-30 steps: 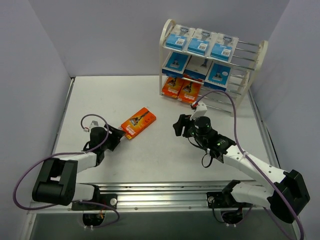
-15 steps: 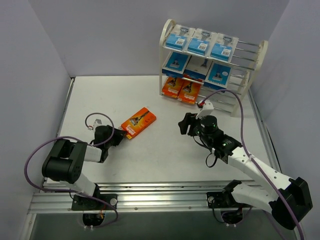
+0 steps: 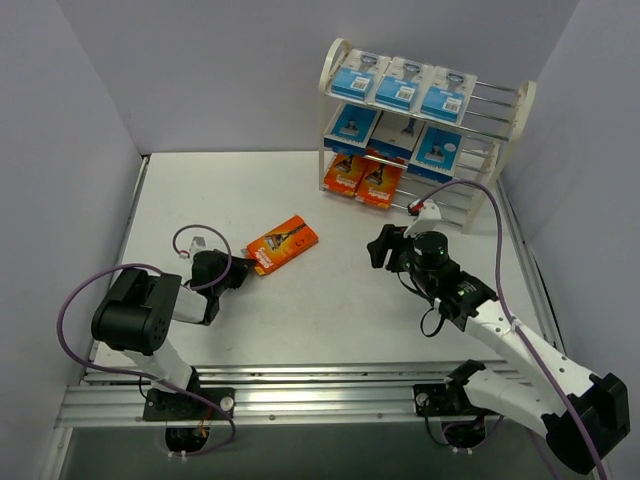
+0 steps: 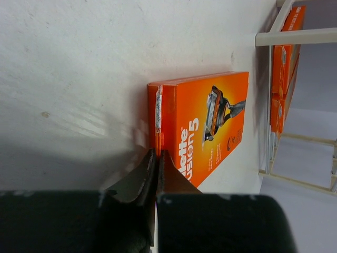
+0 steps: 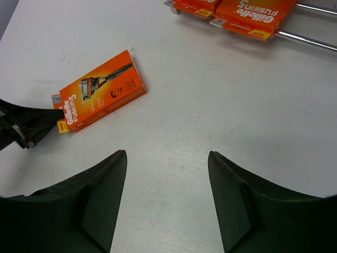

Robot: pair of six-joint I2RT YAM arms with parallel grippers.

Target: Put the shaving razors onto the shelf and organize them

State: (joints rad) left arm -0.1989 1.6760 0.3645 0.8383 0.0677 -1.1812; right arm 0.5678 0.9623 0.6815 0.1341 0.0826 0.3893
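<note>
Over the desk [image 3: 200,190] from above, one orange box [image 3: 283,243] lies flat a little left of the middle, set at a slant, well apart from the shelf [image 3: 330,80] at the far right corner. The left claw [image 3: 244,269] sits low at the box's near left corner, while the right claw [image 3: 377,250] hangs to the right of the box, clear of it, its jaws pointing toward it. This view alone shows the whole shelf: blue packs [image 3: 397,85] fill its top and middle tiers, and two orange boxes [image 3: 362,178] stand side by side at the left end of the bottom tier. Close down at the left wrist, the left claw [image 4: 156,161] is pressed fully closed, its tips meeting right at the end edge of the orange box [image 4: 205,126]; whether they pinch any card cannot be told. The razor picture faces up, and the shelf [image 4: 295,37] shows beyond. Out from the right wrist, the right claw [image 5: 166,158] stands wide apart and holds nothing, with bare desk between its fingers [image 5: 102,205]. The orange box [image 5: 100,89] lies ahead to the left, the left claw [image 5: 50,117] touching its corner.
</note>
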